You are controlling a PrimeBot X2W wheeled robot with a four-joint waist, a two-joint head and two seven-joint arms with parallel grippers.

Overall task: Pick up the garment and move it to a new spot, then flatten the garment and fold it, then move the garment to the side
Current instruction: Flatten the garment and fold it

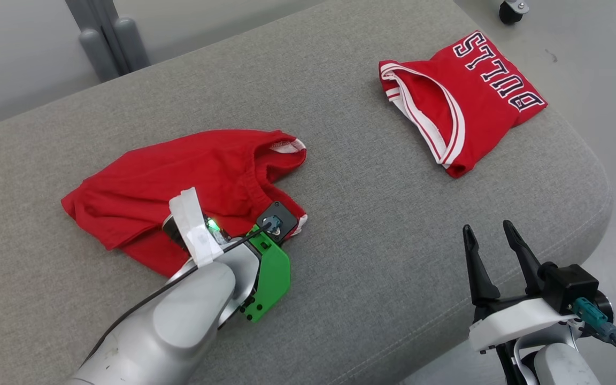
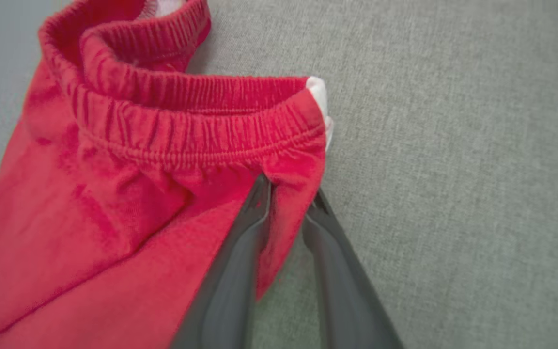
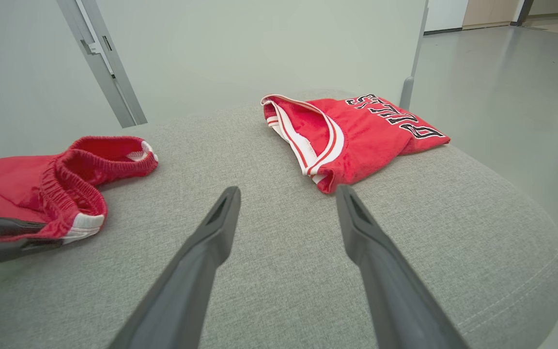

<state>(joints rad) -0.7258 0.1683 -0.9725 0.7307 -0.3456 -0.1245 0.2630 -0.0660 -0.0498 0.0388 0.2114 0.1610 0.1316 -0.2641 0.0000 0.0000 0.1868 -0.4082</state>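
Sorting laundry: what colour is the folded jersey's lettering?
Red folded jersey's lettering: black, outlined white; clearest in head view.

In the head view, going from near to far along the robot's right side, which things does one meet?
First the right gripper with two open dark fingers → folded red jersey with black BULLS lettering → black caster wheel on the floor. The crumpled red shorts, farther left, overlap these in depth and are left out.

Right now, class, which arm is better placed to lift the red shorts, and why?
Left: the left fingers are parted around the red shorts' edge below the waistband; the right fingers hang open, apart from them.
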